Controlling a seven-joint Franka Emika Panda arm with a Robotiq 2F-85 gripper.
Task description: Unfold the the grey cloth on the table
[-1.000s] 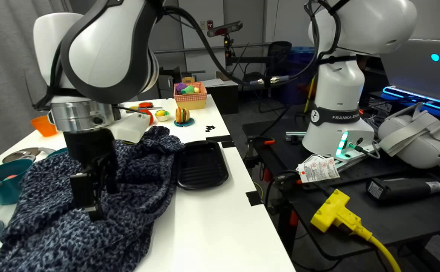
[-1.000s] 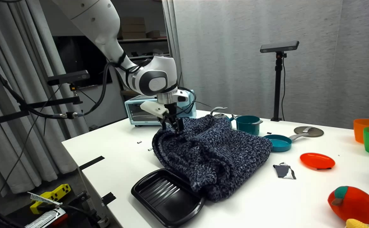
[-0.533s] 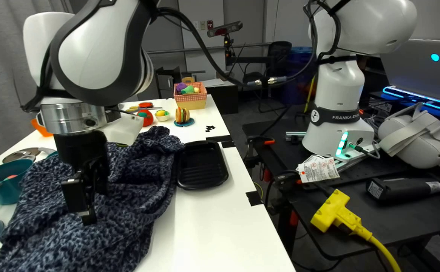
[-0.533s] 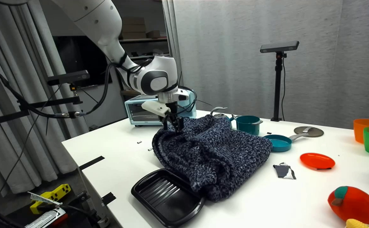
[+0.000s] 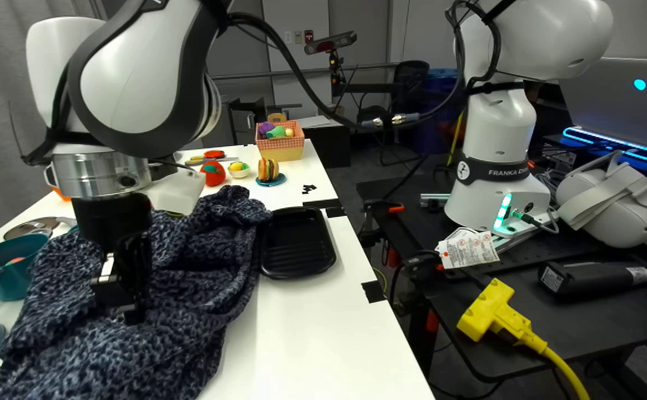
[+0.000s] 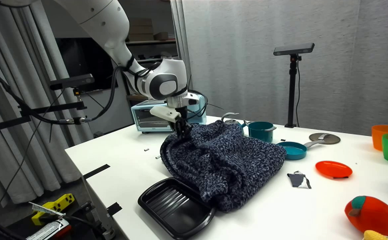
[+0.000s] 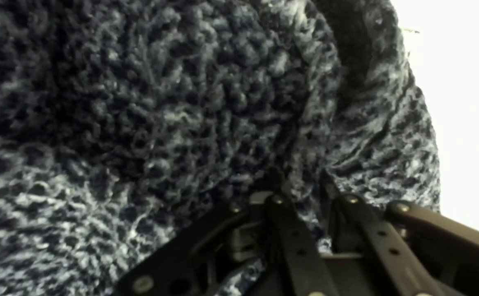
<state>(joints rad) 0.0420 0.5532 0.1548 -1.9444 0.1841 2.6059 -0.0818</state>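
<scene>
My gripper (image 7: pixel 301 179), wider half a second earlier, stands narrowed at a fold of the grey cloth (image 6: pixel 227 156), heaped on the table (image 6: pixel 124 156); with fingertips (image 7: pixel 329 191) partly hidden, I cannot tell whether they pinch.

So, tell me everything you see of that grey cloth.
The grey cloth looks like a large, soft knit, dark navy flecked with pale grey. It lies bunched in thick folds on the white table, apparently touching the black tray. The gripper straddles one ridge; whether it pinches it isn't clear.
</scene>
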